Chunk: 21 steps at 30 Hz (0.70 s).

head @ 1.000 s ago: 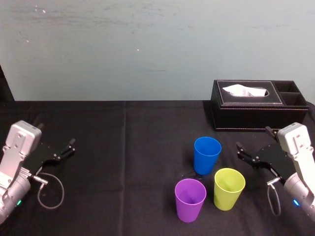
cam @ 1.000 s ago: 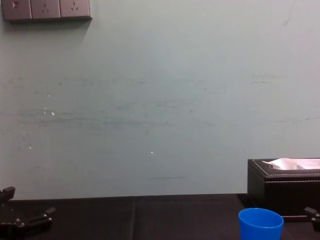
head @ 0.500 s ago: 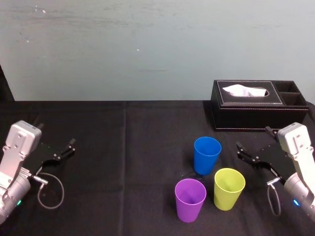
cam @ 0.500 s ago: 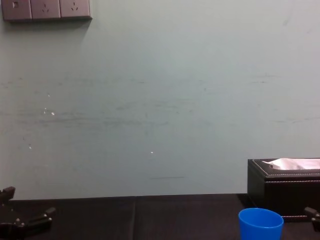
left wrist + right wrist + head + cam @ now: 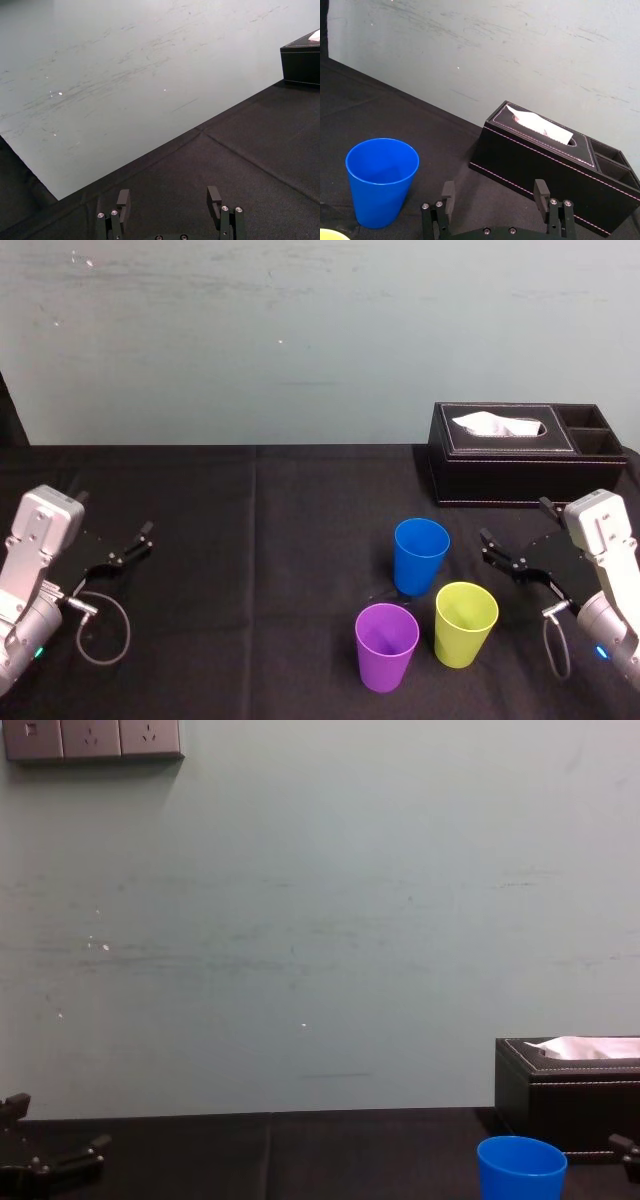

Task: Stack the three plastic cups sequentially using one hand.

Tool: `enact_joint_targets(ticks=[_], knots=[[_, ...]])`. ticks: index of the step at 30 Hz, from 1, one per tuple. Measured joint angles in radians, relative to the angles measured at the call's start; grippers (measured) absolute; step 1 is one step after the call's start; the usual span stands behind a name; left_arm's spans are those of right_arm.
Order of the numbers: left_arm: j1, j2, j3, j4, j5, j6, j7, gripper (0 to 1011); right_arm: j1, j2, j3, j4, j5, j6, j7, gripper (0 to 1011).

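Three plastic cups stand upright and apart on the black tablecloth, right of centre. The blue cup is farthest back, the yellow-green cup is nearer on the right and the purple cup nearer on the left. My right gripper hovers open just right of the blue and yellow-green cups, nothing between its fingers. My left gripper rests open at the far left, well away from the cups.
A black tissue box with side compartments stands at the back right, behind my right gripper. A pale wall rises beyond the table's far edge. Bare black cloth spreads between my left gripper and the cups.
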Motion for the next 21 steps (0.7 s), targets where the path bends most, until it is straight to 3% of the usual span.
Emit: enact_joint_targets(ticks=[21], knots=[[0.0,0.0,0.0,0.0,0.0,0.0,0.0,1000,0.0,0.0,0.0,0.0,0.0,0.0,0.0,1002]])
